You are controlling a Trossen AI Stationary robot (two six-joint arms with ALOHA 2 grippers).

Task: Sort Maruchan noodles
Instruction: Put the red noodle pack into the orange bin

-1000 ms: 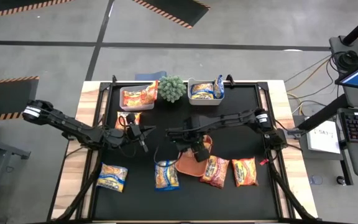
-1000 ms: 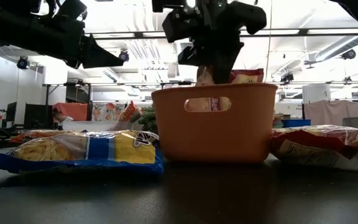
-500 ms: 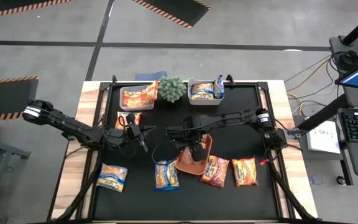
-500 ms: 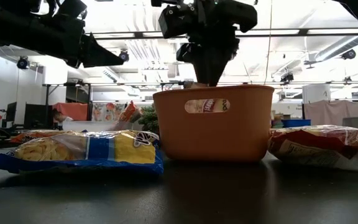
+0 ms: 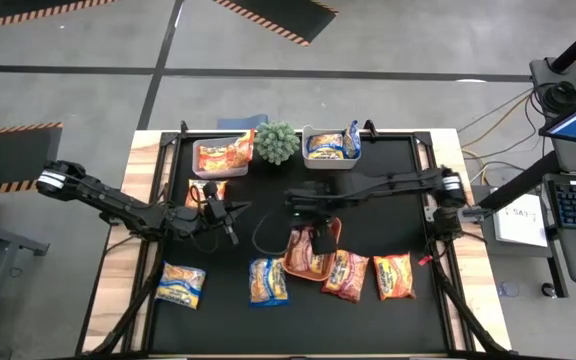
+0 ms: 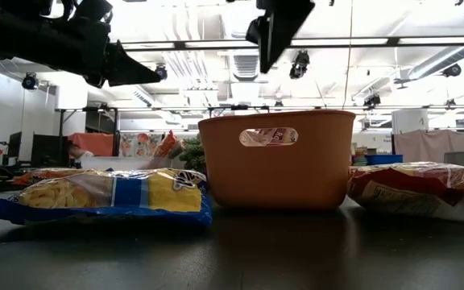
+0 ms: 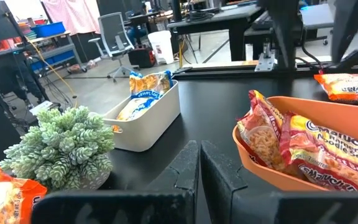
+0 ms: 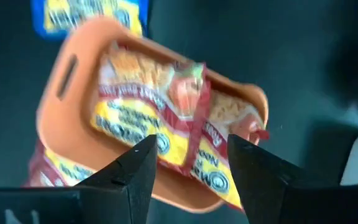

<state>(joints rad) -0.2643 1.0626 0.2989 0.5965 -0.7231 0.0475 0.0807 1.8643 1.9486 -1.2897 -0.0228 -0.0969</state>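
Note:
The orange tray [image 5: 296, 266] stands near the middle of the table with dark red Maruchan noodles [image 8: 166, 130] lying in it. My right gripper [image 8: 191, 177] hangs open above the tray [image 6: 276, 161], pointing steeply down, with nothing between its fingers. In the low view the right gripper [image 6: 274, 36] is well above the rim. My left gripper [image 5: 230, 222] waits shut, left of the tray and clear of the table. Loose packets lie flat on the table: yellow-with-blue ones [image 5: 181, 285] [image 5: 268, 282], a dark red one [image 5: 345, 275] and orange ones [image 5: 393, 277] [image 5: 206, 190].
At the far edge, a bin [image 5: 220, 155] holds orange packets and a bin [image 5: 330, 148] holds yellow-with-blue ones, with a small green plant [image 5: 276, 142] between them. Bare black table lies between the bins and the tray. Desks and chairs stand beyond the table.
My right gripper has let go of a dark red packet that stood up out of the orange tray and has risen well above the rim. The packet has dropped below the rim and lies in the tray.

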